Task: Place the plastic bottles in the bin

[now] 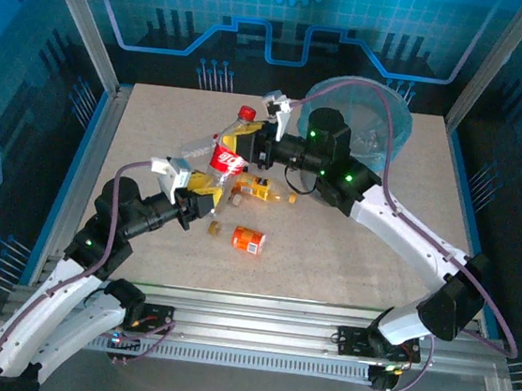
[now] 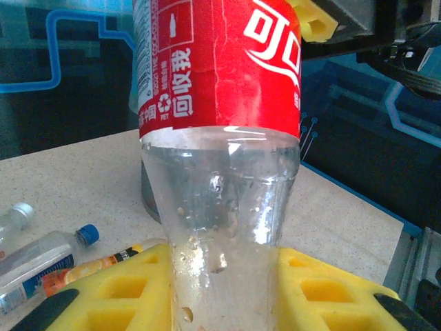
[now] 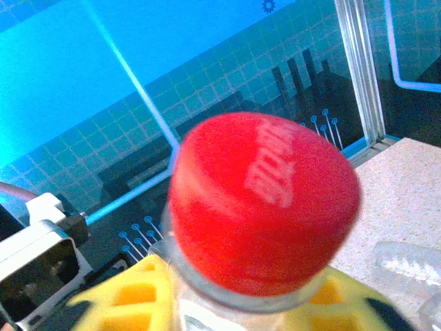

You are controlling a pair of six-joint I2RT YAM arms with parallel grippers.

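A clear plastic bottle (image 1: 228,154) with a red label and a red cap (image 1: 247,112) hangs tilted above the table's middle, held at both ends. My left gripper (image 1: 201,185) is shut on its clear lower part (image 2: 220,227), yellow pads (image 2: 117,289) pressing each side. My right gripper (image 1: 252,136) is shut on the neck just under the red cap (image 3: 265,200), with the pads (image 3: 131,296) flanking it. The bin (image 1: 368,123), round with a light-blue liner, stands at the back right behind the right arm.
More bottles lie on the table below the held one: an orange-labelled one (image 1: 247,240), a small one (image 1: 213,229) and a yellow-labelled one (image 1: 258,189). Two small bottles (image 2: 41,258) lie at the left. A clear bottle (image 3: 406,262) lies left of the held one.
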